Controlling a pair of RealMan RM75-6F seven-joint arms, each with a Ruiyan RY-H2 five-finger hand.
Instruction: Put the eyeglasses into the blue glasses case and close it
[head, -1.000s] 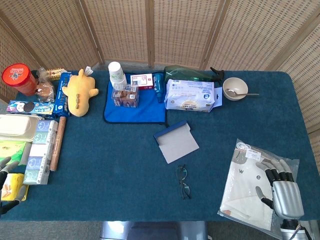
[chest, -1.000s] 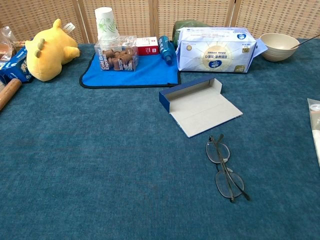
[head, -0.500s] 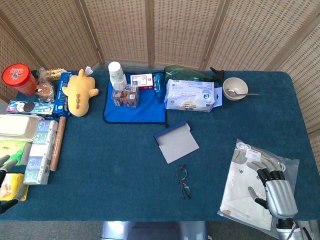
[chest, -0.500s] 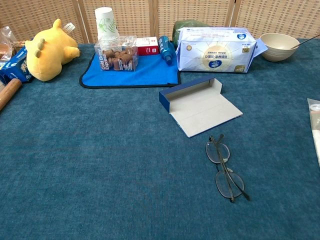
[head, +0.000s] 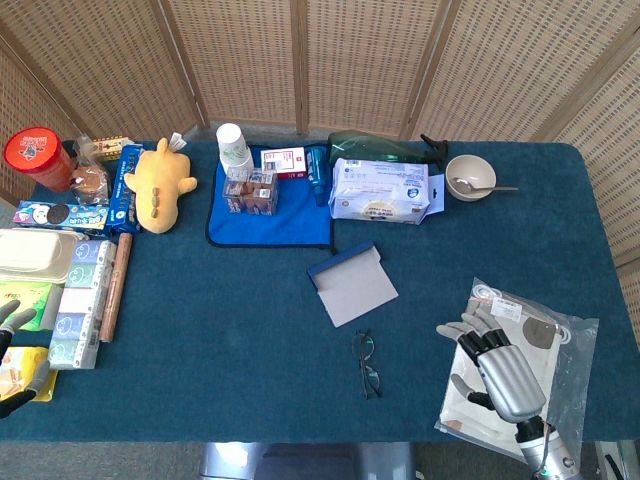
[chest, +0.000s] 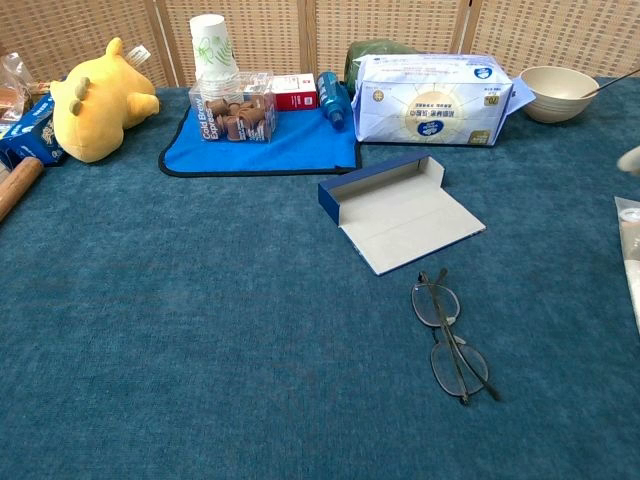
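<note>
The eyeglasses (head: 366, 363) (chest: 449, 336) lie folded on the blue tablecloth near the front edge. Just behind them the blue glasses case (head: 351, 282) (chest: 399, 208) lies open, its grey lid flat on the cloth. My right hand (head: 495, 366) hovers over a plastic bag to the right of the glasses, fingers apart and holding nothing; only a fingertip (chest: 630, 160) of it shows at the chest view's right edge. At the head view's lower left edge, my left hand (head: 14, 350) shows only its fingers, spread and empty.
A plastic bag with white cloth (head: 510, 372) lies at front right. At the back stand a wipes pack (head: 380, 190), bowl (head: 470, 176), paper cup (head: 233, 146) and blue mat (head: 268, 212). A yellow plush (head: 160, 183) and snack packs (head: 78, 290) fill the left side.
My right hand has moved left and slightly forward over the plastic bag, toward the glasses. The left hand has barely shifted. Glasses and case lie as before.
</note>
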